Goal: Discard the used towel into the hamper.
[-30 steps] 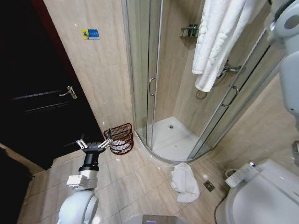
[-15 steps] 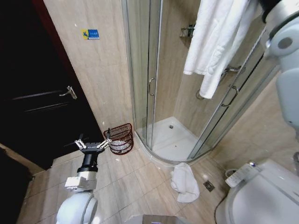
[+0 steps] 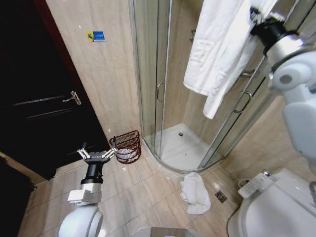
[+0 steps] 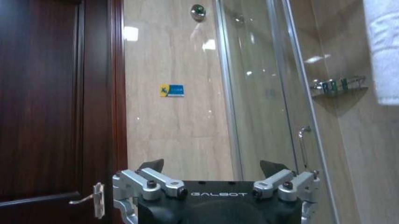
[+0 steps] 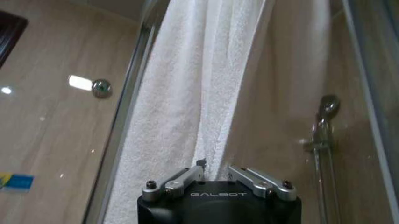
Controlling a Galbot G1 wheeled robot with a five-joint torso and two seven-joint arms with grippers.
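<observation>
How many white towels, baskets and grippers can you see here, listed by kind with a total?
White towels: 2, the hanging towel gripped by the right gripper, the floor towel
Baskets: 1, the hamper
Grippers: 2, including the open left gripper
Total: 5

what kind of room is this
A bathroom, likely a hotel's: a glass shower stall, a toilet and tiled floor. The right tool holds a white towel up high; a hamper stands by the stall.

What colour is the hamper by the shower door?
Dark reddish-brown open weave hamper, clearest in the head view.
</observation>
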